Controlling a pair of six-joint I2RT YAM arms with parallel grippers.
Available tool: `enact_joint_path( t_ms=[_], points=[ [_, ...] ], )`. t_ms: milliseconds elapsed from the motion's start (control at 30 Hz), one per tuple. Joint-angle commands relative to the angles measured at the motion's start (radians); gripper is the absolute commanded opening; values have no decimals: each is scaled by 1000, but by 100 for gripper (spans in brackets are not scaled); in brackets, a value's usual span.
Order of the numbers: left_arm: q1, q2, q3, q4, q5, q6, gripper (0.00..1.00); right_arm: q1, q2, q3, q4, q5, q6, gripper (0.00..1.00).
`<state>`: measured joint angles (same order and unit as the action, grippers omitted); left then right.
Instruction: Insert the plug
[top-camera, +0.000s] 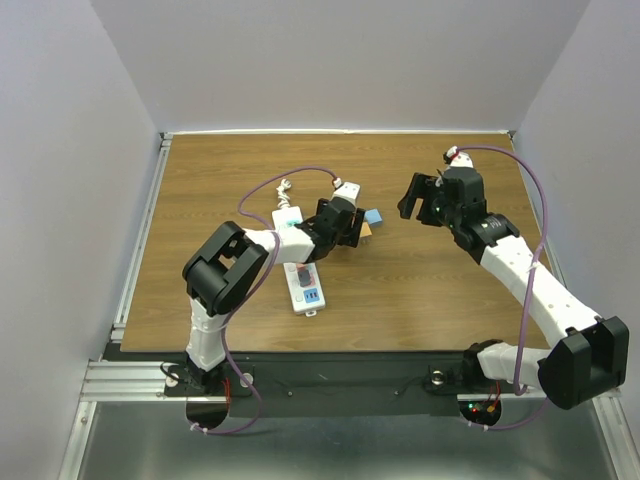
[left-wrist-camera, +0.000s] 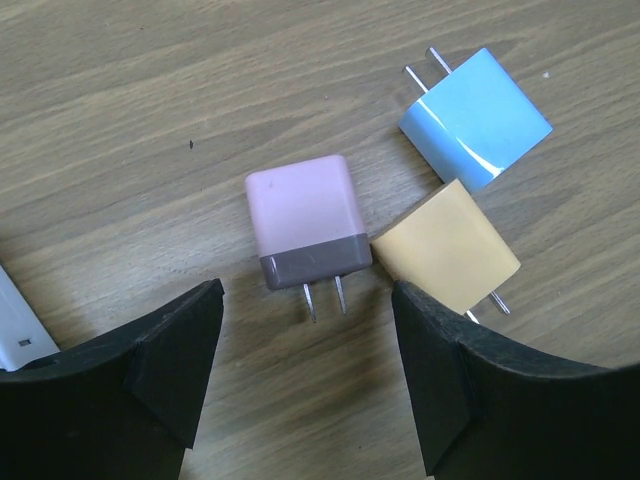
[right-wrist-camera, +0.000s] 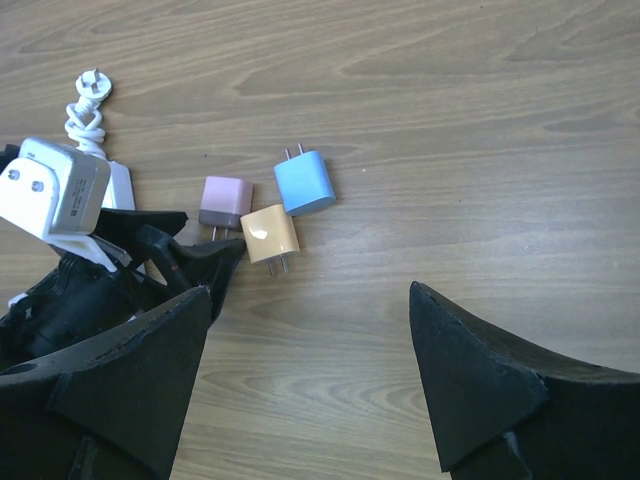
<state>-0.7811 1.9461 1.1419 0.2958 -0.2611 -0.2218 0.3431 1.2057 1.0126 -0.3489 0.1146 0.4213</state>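
Three plugs lie close together on the wooden table: a pink plug (left-wrist-camera: 305, 220) with a dark base, a yellow plug (left-wrist-camera: 447, 248) and a blue plug (left-wrist-camera: 476, 118). My left gripper (left-wrist-camera: 308, 350) is open and just short of the pink plug's prongs, with nothing between its fingers (left-wrist-camera: 180, 350). The yellow plug's near corner is beside its right finger. A white power strip (top-camera: 303, 287) lies under the left arm. My right gripper (right-wrist-camera: 310, 350) is open and empty, hovering right of the plugs; from there I see the pink plug (right-wrist-camera: 227, 198), the yellow plug (right-wrist-camera: 270, 232) and the blue plug (right-wrist-camera: 304, 182).
A white coiled cord (right-wrist-camera: 88, 105) with its own plug lies at the back left of the plugs. The power strip's corner (left-wrist-camera: 15, 335) shows at the left edge of the left wrist view. Grey walls enclose the table (top-camera: 450, 290) on three sides.
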Motion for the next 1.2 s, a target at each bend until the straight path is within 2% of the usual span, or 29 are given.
enact_joint_path(
  t_ms=[0, 167, 300, 467, 700, 900, 933, 1067, 1167],
  points=[
    [-4, 7, 58, -9, 6, 10, 78, -15, -21, -5, 53, -13, -15, 85],
    [-3, 37, 82, -34, 3, 9, 75, -23, -21, -8, 56, -21, -16, 85],
    [-3, 50, 96, -46, 5, 15, 61, -27, -21, -8, 56, -27, -18, 85],
    [-4, 50, 90, -61, 0, 18, 54, -33, -20, -11, 59, -30, -18, 85],
    [-4, 33, 56, -60, 6, 25, 38, -36, -9, -12, 67, -41, -16, 85],
    [-4, 31, 38, -57, 8, 30, 31, -36, 5, -6, 73, -67, -22, 85],
    [-4, 27, 33, -52, 10, 32, 24, -36, 14, -2, 74, -90, -27, 85],
    [-4, -7, -16, -2, 49, 61, 20, -35, 54, 18, 77, -194, -44, 85],
    [-3, -22, -42, 25, 80, 82, 11, -36, 86, 37, 79, -254, -53, 84]
  ],
)
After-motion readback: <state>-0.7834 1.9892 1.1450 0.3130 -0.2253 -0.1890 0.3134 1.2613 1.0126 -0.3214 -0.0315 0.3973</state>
